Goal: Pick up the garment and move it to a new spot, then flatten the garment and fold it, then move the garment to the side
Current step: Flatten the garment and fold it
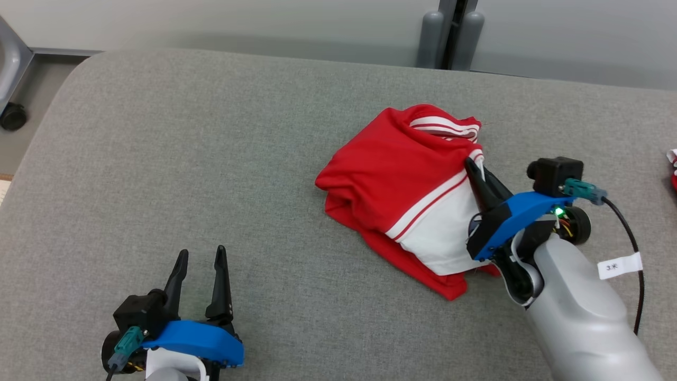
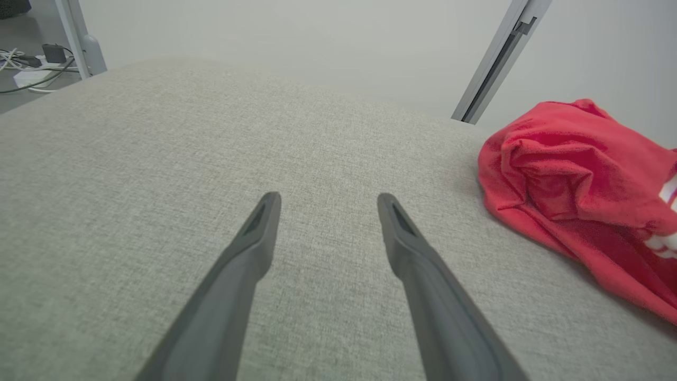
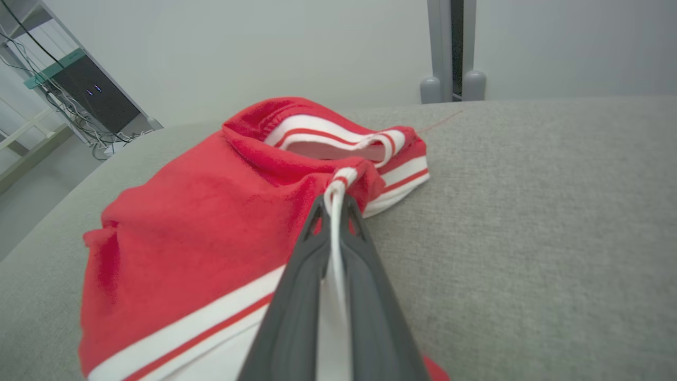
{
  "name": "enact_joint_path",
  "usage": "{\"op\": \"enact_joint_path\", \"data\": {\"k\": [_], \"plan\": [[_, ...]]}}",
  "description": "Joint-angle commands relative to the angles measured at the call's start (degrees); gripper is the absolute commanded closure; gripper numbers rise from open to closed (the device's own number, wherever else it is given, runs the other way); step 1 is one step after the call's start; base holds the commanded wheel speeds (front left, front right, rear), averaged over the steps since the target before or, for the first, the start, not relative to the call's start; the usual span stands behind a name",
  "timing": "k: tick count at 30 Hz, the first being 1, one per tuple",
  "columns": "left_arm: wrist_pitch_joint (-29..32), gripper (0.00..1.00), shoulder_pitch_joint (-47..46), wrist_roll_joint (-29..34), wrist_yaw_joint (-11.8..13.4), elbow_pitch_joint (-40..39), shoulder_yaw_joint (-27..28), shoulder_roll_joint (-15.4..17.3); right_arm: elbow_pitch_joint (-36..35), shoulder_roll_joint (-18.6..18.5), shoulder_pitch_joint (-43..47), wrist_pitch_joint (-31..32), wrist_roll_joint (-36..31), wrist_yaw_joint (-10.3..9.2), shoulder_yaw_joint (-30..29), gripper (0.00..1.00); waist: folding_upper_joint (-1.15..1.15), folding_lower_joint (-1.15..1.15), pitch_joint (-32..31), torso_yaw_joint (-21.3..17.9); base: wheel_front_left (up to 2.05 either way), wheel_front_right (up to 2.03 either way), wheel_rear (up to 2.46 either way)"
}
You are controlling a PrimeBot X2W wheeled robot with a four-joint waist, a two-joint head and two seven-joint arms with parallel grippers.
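Garment (image 1: pixel 402 196) lay bunched on the grey padded table (image 1: pixel 158 159), right of centre in head view, nearer the far edge than the near one. Right gripper (image 1: pixel 472 168) was at its right side, jaws closed on a fold of white-striped fabric. Left gripper (image 1: pixel 202 254) was at lower left, well apart from the cloth, jaws spread w/ nothing between them, over bare table.

Head view gave the whole outline: red body at left, white panel w/ red-and-white stripe at near right, red hem sticking out at the near edge. It also showed a white tag (image 1: pixel 620 266) on the right arm's cable and a second red-and-white item (image 1: pixel 673 169) at the far right edge. Right wrist view showed the grip itself: a thin white strip ran between the two dark fingers (image 3: pixel 296 296) up to the tips, which head view didn't resolve. It also showed a rack (image 3: pixel 95 100) w/ cabling off the table's left. Left wrist view had just the garment's red end at right, plus cables (image 2: pixel 26 69) on the floor.

Orientation: heap fairly compact, so long axis was approx. only, running far-to-near. Striped ribbed opening sat at the far end, mouth up. The stripe ran diagonally from near-left to far-right, ending at the gripper.
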Motion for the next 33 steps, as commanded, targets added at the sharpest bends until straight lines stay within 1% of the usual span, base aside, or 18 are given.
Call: {"op": "enact_joint_path", "data": {"k": [1, 6, 11, 12, 17, 22, 23, 24, 25, 27, 29, 33], "plan": [[-0.16, 0.00, -0.15, 0.39, -0.30, 0.28, 0.14, -0.02, -0.90, -0.34, -1.43, -1.71, -0.29, 0.01, 2.11, 1.00, 0.00, -0.01, -0.61, -0.33, 0.00, 0.00, 0.00], [-0.16, 0.00, 0.57, 0.49, -0.41, 0.52, 0.65, -0.10, -4.41, 1.47, -2.58, -3.95, 0.63, 0.01, 8.89, 1.00, 0.00, -0.01, -2.27, -0.48, 0.00, 0.00, 0.00], [-0.16, 0.00, 1.47, 0.10, 0.16, -0.47, 3.19, 0.39, -8.51, 2.98, -2.63, -2.90, 2.88, 0.00, 18.73, 1.00, 0.00, -0.01, -3.90, -0.06, 0.00, 0.00, 0.00], [-0.16, 0.00, 1.47, 0.10, 0.16, -0.47, 3.19, 0.39, -8.51, 2.98, -2.63, -2.90, 2.88, 0.00, 18.73, 1.00, 0.00, -0.01, -3.90, -0.06, 0.00, 0.00, 0.00], [-0.16, 0.00, 1.96, -0.40, 0.45, -1.34, 6.07, 0.89, -12.10, 3.34, -1.32, -1.21, 8.34, 0.01, 30.38, 1.00, 0.00, -0.01, -4.81, 0.90, 0.00, 0.00, 0.00], [-0.16, 0.00, 2.38, -0.44, 0.47, -1.81, 8.02, 0.98, -12.06, 3.26, -0.98, -0.64, 13.51, 0.00, 40.05, 1.00, 0.00, -0.01, -4.88, 2.12, 0.00, 0.00, 0.00], [-0.16, 0.00, 2.29, -0.42, 0.35, -1.77, 8.14, 0.94, -11.43, 3.27, -1.03, -0.52, 14.04, 0.00, 41.67, 0.87, 0.00, -0.01, -4.83, 2.36, 0.00, 0.00, 0.00], [-0.16, 0.00, 2.20, -0.35, 0.24, -1.73, 8.31, 0.88, -10.96, 3.29, -1.23, -0.32, 14.07, 0.01, 43.42, 0.53, 0.00, -0.01, -4.77, 2.57, 0.00, 0.00, 0.00], [-0.16, 0.00, 2.10, -0.26, 0.15, -1.69, 8.47, 0.82, -10.38, 3.29, -1.64, -0.79, 13.80, 0.00, 44.51, 0.00, 0.00, -0.01, -4.70, 2.70, 0.00, 0.00, 0.00], [-0.16, 0.00, 1.97, -0.11, 0.10, -1.64, 8.72, 0.65, -9.58, 3.30, -2.02, -1.57, 13.35, 0.00, 46.46, 0.00, 0.00, -0.01, -4.57, 2.86, 0.00, 0.00, 0.00], [-0.16, 0.00, 2.15, 0.03, -0.01, -1.52, 8.93, 0.44, -9.23, 3.28, -1.93, -2.48, 13.89, 0.00, 47.11, 0.00, 0.00, -0.01, -4.53, 2.70, 0.00, 0.00, 0.00], [-0.16, 0.00, 2.65, 0.11, -0.25, -1.32, 9.00, 0.10, -7.68, 3.28, -2.96, -5.77, 12.47, 0.00, 45.68, 0.00, 0.00, -0.01, -4.87, 1.38, 0.00, 0.00, 0.00]]}}
